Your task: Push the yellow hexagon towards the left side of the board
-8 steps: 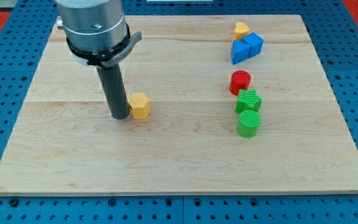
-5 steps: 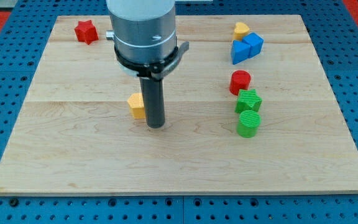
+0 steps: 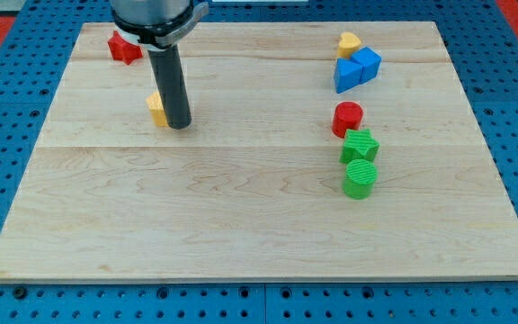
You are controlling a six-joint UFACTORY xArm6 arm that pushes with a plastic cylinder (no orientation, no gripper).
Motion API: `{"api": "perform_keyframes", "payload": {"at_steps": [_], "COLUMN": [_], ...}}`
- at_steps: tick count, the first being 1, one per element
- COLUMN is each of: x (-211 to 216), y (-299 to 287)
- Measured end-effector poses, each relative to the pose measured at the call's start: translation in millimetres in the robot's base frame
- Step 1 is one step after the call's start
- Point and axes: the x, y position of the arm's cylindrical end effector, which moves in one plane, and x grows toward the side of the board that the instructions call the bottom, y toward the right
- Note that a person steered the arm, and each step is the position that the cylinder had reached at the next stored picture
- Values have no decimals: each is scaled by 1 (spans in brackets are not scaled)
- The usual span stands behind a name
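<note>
The yellow hexagon [image 3: 156,108] sits on the wooden board [image 3: 259,207] in its upper left part, partly hidden behind my rod. My tip [image 3: 179,125] rests on the board right against the hexagon's right side. A red star [image 3: 124,47] lies near the view's top left corner of the board, above the hexagon, partly behind the arm.
On the right side stand a yellow rounded block [image 3: 349,42], a blue cube [image 3: 366,62] and a blue triangular block [image 3: 346,76], then a red cylinder [image 3: 347,118], a green star [image 3: 360,145] and a green cylinder [image 3: 360,179] in a column.
My tip went from the hexagon's left side to its right side, then moved up and left. The yellow hexagon slid up and left toward the red star.
</note>
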Motion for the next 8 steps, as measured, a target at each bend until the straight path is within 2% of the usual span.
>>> {"api": "perform_keyframes", "payload": {"at_steps": [2,4,6,8], "x": [-36,-47,-36,-68], "y": [-15,-57,-60,-67]}}
